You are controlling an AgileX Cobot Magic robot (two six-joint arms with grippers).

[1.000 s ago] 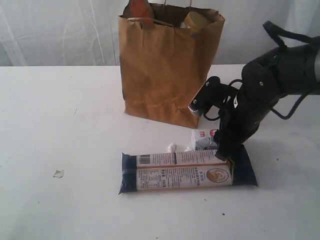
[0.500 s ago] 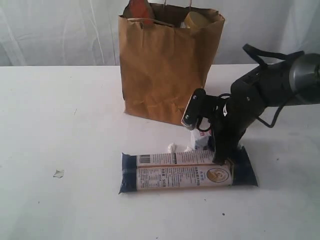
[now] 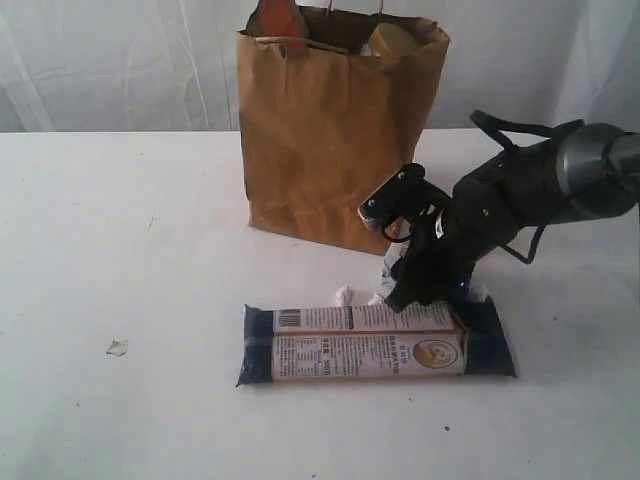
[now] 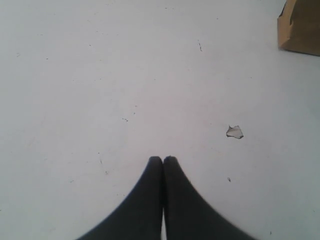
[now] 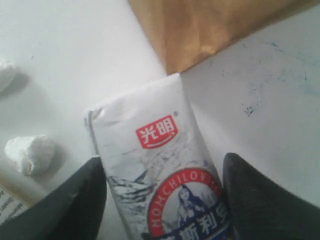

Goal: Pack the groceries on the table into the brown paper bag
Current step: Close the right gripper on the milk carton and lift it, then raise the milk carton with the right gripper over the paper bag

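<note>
The small blue-white packet (image 5: 160, 185) lay on the table (image 3: 120, 250) between the base of the brown paper bag (image 3: 330, 140) and the long dark-blue-and-white packet (image 3: 370, 345), straddled by the right gripper (image 5: 166, 200) with its jaws apart. A sound grasp was judged to require the jaws to be centred across the packet and closed gently. Pad contact could not be confirmed, the packet being cropped in the right wrist view and masked by the arm in the exterior view; the jaws of the left gripper (image 4: 163, 162) were pressed together.
</note>
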